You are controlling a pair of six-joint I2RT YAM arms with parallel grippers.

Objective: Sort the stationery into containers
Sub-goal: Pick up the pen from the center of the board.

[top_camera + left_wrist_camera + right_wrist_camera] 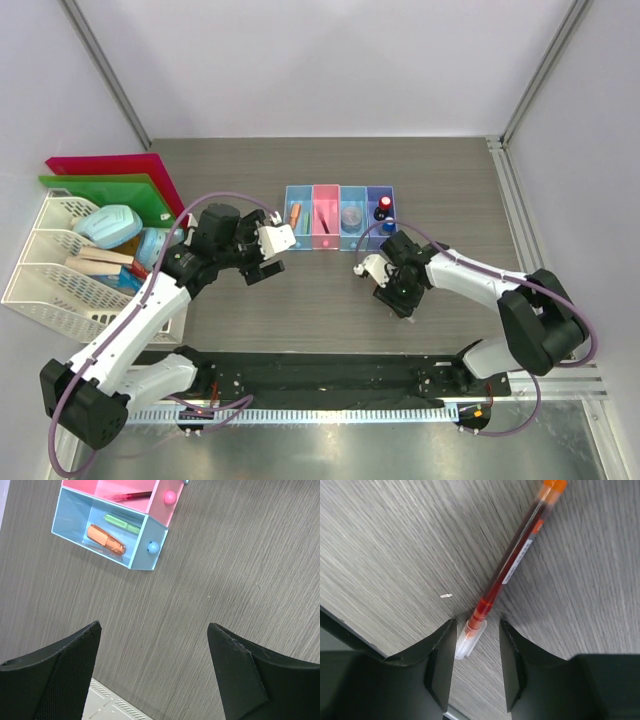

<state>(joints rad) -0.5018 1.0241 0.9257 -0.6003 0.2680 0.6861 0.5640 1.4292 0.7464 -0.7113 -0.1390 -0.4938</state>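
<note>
The row of four containers (340,192) stands at mid-table. In the left wrist view the end light blue box (67,517) holds an orange marker (105,539) and a green marker (122,524). The pink box (167,515) holds a red pen (127,496). The purple box (380,192) holds a red-capped bottle (385,203) and a blue-capped one (388,226). A red-and-black pen (512,565) lies on the table. My right gripper (477,630) is closing, its jaws either side of the pen's clear cap. My left gripper (155,627) is open and empty above bare table.
White mesh trays (35,290) with pale blue objects stand at the left edge. Red and green folders (110,175) lie behind them. A white ribbed plate corner (107,705) shows under my left gripper.
</note>
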